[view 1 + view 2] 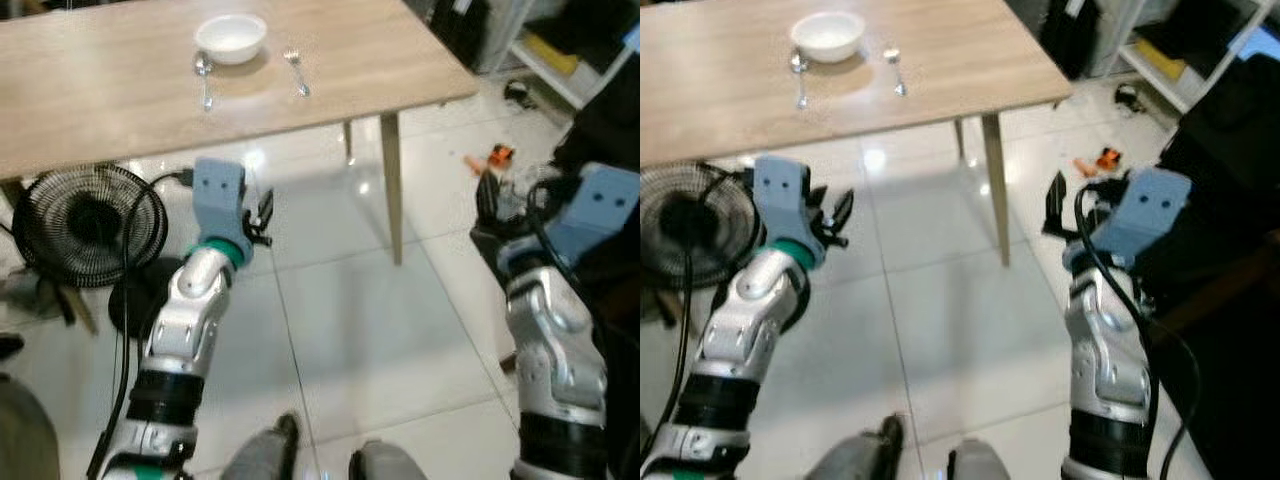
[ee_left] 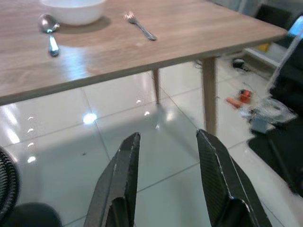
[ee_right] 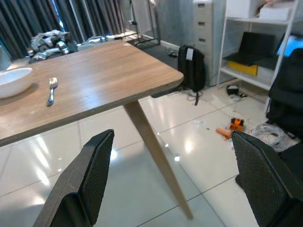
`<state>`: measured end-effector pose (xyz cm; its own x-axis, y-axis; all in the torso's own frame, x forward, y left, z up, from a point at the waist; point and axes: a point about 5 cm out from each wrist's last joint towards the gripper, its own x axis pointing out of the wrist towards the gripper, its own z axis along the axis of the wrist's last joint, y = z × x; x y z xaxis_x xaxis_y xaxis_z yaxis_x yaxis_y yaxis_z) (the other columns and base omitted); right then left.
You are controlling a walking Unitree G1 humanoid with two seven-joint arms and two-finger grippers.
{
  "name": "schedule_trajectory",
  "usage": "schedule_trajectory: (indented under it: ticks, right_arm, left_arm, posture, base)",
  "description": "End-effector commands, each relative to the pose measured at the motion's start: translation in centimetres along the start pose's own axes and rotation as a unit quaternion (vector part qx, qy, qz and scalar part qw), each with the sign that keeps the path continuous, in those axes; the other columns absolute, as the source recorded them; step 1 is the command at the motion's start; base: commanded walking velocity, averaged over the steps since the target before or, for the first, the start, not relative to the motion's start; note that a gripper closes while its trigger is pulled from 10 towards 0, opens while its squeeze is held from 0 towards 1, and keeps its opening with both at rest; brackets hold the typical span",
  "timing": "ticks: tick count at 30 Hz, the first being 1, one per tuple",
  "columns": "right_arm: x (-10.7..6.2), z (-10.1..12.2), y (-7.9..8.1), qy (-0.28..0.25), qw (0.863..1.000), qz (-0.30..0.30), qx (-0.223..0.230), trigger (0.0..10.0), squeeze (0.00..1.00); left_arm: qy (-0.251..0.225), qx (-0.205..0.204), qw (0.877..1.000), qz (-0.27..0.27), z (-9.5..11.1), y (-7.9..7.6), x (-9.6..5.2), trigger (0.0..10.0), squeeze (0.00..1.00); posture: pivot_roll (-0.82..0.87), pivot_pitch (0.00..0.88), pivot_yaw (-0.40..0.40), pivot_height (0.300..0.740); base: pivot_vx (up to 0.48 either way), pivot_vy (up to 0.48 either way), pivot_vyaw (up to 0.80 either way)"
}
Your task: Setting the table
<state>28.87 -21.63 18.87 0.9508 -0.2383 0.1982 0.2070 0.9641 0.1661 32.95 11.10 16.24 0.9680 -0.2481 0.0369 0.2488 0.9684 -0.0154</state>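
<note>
Wooden table (image 1: 120, 110) holds the bowl (image 1: 231, 36), spoon (image 1: 204, 78) and fork (image 1: 296, 70); both the left gripper (image 2: 165, 179) and right gripper (image 3: 180, 175) hang open and empty below its edge, so a careless lift could strike it.

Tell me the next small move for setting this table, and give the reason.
Probably a small step back or a turn away to fetch another item. The bowl already sits on the table with the spoon on its left and the fork on its right. The left gripper and right gripper are both open, holding nothing, below the table edge.
</note>
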Motion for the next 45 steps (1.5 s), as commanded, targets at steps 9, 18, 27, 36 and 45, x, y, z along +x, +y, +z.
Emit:
schedule_trajectory:
  ticks: [9,18,27,36,45]
  right_arm:
    - [0.0,0.5,0.7,-0.023,0.999,0.008,0.042,10.0,0.00]
    - [-0.3,0.6,1.6,-0.031,0.998,0.044,0.040,10.0,0.00]
    - [-0.9,-1.4,4.7,0.005,0.979,0.193,-0.066,10.0,0.00]
    - [0.6,-1.3,5.4,-0.003,0.972,0.217,-0.086,10.0,0.00]
    - [1.9,-1.2,6.2,-0.009,0.976,0.200,-0.090,10.0,0.00]
  left_arm:
    - [-0.028,0.043,0.996,0.077,0.8,2.1,0.5,10.0,0.00]
    - [-0.040,0.045,0.995,0.078,1.4,2.3,0.8,10.0,0.00]
    - [-0.071,0.077,0.994,0.002,2.5,1.1,0.9,10.0,0.00]
    - [-0.095,0.104,0.989,-0.040,3.8,0.8,0.7,10.0,0.00]
    - [-0.105,0.104,0.989,-0.031,4.3,1.1,0.7,10.0,0.00]
  posture:
    - [-0.09,0.000,0.053,0.740]
    - [-0.09,0.000,0.056,0.740]
    - [-0.07,0.000,0.056,0.740]
    - [-0.04,0.000,0.056,0.740]
    - [-0.02,0.000,0.048,0.740]
  base:
    - [0.267,0.000,0.00]
    - [0.480,0.000,0.00]
    - [0.480,0.000,0.00]
    - [0.480,0.000,0.00]
    - [0.480,0.000,0.00]
